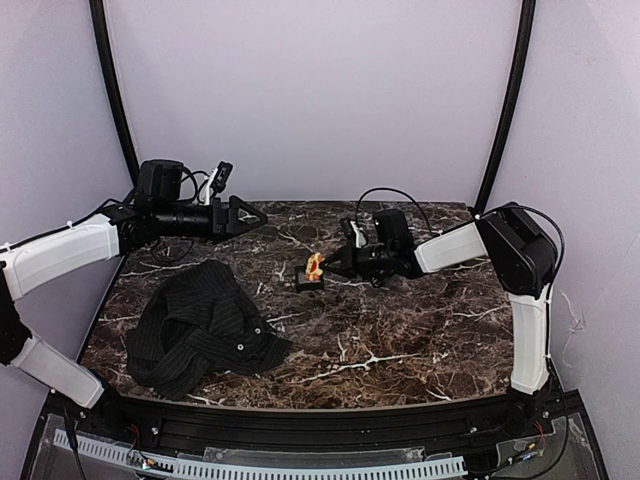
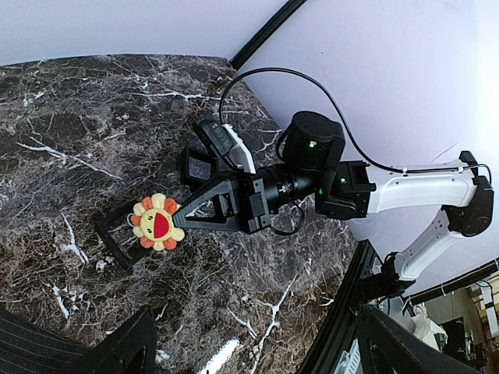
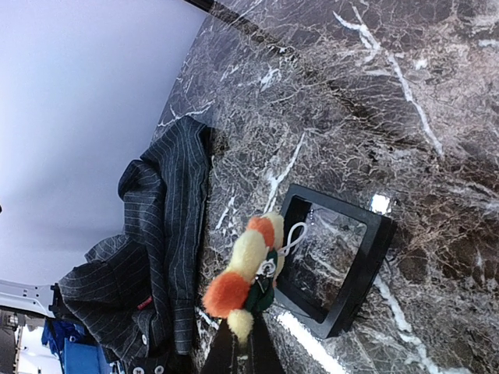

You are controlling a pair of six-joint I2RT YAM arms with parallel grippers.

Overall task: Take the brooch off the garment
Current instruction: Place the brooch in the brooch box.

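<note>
The brooch (image 1: 315, 266), a small flower with orange and cream petals and a red centre, is off the garment. My right gripper (image 1: 328, 266) is shut on it and holds it just over a small black square box (image 1: 308, 285). The right wrist view shows the brooch (image 3: 249, 265) edge-on at my fingertips (image 3: 243, 347), with the box (image 3: 366, 257) just behind it. The left wrist view shows the brooch (image 2: 157, 226) face-on. The black pinstriped garment (image 1: 200, 325) lies crumpled at the front left. My left gripper (image 1: 250, 215) is open and empty, raised at the back left.
The marble table (image 1: 420, 330) has a black rail along its near edge (image 1: 300, 425). Black frame posts stand at the back left (image 1: 112, 90) and back right (image 1: 508, 100). The garment also shows in the right wrist view (image 3: 148, 257), left of the box.
</note>
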